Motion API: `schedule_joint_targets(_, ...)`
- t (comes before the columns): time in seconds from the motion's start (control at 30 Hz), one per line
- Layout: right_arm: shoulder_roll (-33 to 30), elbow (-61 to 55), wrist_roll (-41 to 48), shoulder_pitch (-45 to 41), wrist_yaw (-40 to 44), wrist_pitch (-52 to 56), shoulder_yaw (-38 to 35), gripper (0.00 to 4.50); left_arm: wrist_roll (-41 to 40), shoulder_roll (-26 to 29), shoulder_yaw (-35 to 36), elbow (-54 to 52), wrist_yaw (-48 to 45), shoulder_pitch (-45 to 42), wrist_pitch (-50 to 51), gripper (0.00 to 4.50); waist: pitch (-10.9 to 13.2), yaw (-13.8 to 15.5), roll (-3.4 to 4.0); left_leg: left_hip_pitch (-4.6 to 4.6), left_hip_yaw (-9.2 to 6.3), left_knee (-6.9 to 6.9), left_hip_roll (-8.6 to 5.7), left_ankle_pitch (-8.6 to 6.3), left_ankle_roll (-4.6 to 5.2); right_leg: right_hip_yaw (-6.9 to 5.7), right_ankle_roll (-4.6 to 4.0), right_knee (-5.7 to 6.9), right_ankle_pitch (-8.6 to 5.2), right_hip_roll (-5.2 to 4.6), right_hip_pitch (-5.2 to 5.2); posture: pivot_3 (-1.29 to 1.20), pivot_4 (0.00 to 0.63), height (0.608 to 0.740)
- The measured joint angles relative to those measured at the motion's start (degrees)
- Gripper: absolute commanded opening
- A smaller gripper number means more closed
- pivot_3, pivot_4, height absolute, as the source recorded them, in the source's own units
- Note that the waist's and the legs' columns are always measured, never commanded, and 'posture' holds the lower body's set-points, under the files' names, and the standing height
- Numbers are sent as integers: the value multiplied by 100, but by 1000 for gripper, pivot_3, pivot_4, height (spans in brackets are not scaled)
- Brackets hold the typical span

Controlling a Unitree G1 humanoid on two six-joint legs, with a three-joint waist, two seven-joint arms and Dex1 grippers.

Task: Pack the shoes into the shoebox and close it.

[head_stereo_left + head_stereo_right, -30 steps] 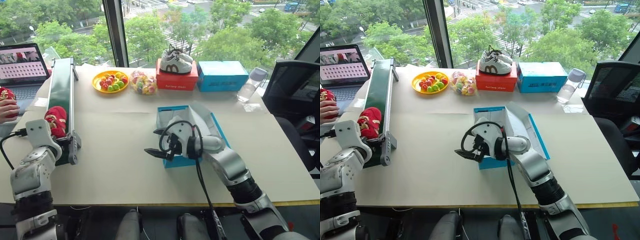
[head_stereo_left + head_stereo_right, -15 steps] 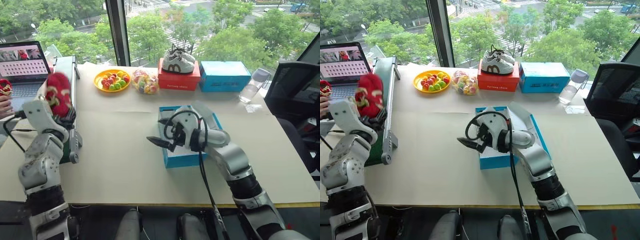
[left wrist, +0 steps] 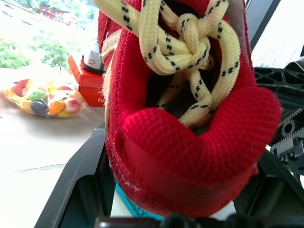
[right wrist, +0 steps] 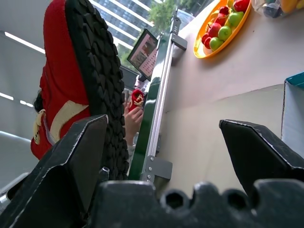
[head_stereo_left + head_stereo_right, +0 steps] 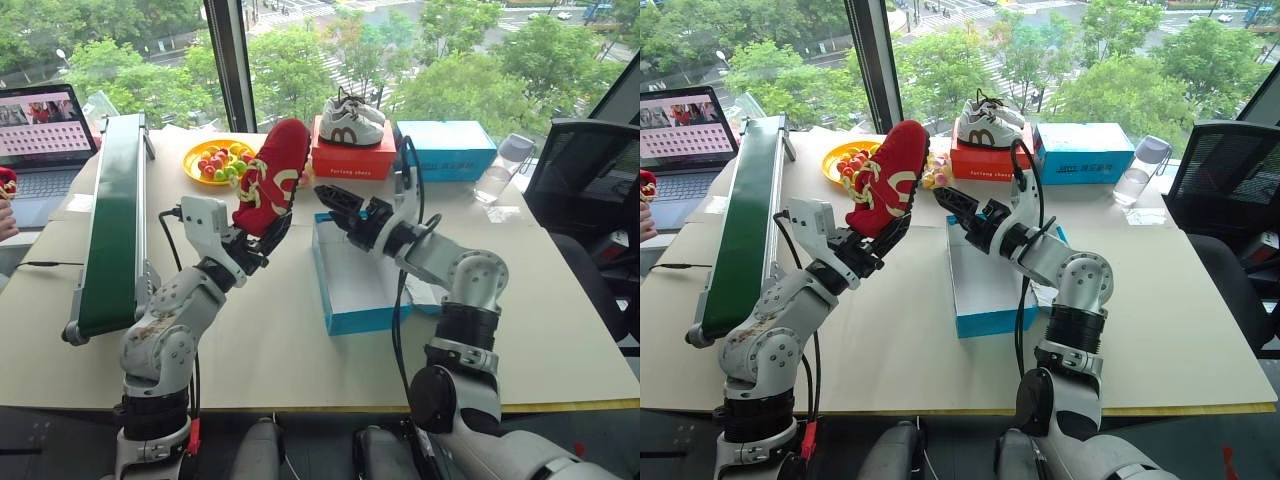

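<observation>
Landmark: shoebox (image 5: 360,290), bright blue with a white inside, lying open on the tabletop (image 5: 250,330).
Red shoe (image 5: 272,185): held in the air just to the left of the shoebox, above the tabletop.
Red shoe, long axis: steeply tilted; toe points up and away toward the window, heel is down at the left hand. Cream-yellow swirl marking faces the camera. In the right wrist view the black treaded sole (image 4: 95,85) faces the right hand.
Left hand (image 5: 258,240): fingers closed around the heel end of the red shoe; the left wrist view shows the shoe's collar and cream laces (image 3: 190,52) wedged between them.
Right hand (image 5: 338,208): over the shoebox's far left corner, fingers spread wide and holding nothing; tips point toward the red shoe, close to it, contact not discernible.
Green conveyor (image 5: 112,220): well to the left of the shoebox.
Fruit plate (image 5: 205,160): beyond the shoebox, partly behind the red shoe.
Red box (image 5: 355,160): beyond the shoebox at the window edge, carrying white sneakers (image 5: 350,122).
Second blue box (image 5: 445,150): beyond the shoebox, to its right.
</observation>
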Motion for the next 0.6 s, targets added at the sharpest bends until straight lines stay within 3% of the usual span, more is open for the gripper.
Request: schedule_joint_targets(0.6,-28,-307,622,-28,-529,-283,227,4500,-384,-105,-599,-6,-130,-5,405,2592,1,-28,1,-1,-1,-4,4,-1,1,4,-1,-5,-1,6,-3,0,150,738)
